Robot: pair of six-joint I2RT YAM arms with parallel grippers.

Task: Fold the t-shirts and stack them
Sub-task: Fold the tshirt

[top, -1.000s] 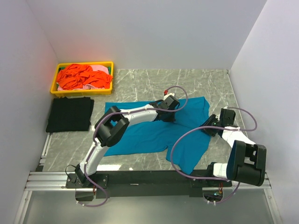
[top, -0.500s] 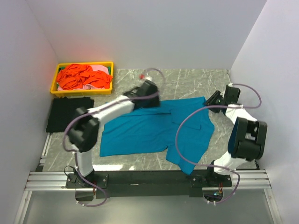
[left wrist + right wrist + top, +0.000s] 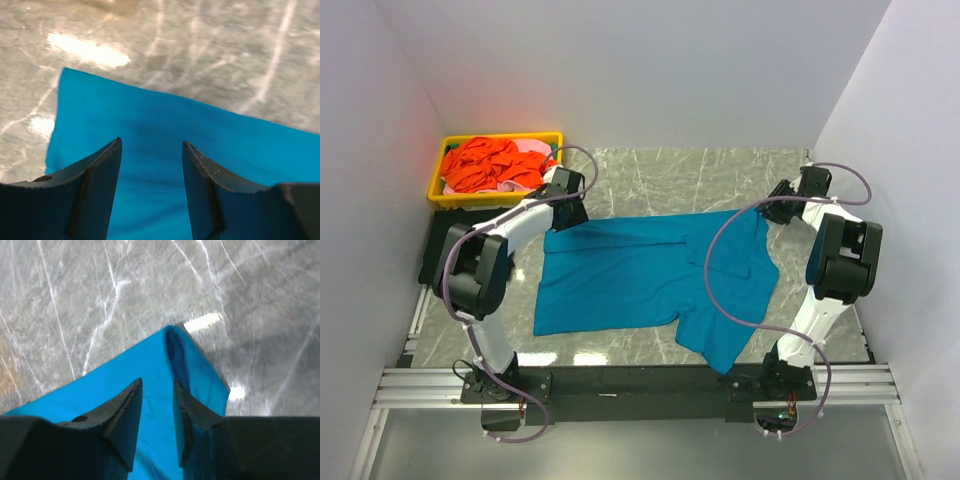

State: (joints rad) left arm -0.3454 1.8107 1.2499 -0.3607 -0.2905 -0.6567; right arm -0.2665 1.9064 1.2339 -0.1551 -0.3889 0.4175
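The teal-blue t-shirt (image 3: pixel 630 275) lies spread flat at the centre of the desk (image 3: pixel 660 175). At its far corners, the left end effector (image 3: pixel 151 145) and the right end effector (image 3: pixel 157 382) each stand over the cloth with jaws parted, pinching nothing. Beyond them, orange-red t-shirts (image 3: pixel 485 165) fill the yellow tray (image 3: pixel 500 198).

Teal-blue t-shirt (image 3: pixel 630 275) spread flat, far corners laid just beyond the left fingers (image 3: pixel 97 185) and right fingers (image 3: pixel 122 415), black t-shirt (image 3: pixel 432 250) laid outside the left fingers, orange-red t-shirts (image 3: pixel 490 165) heaped beyond them
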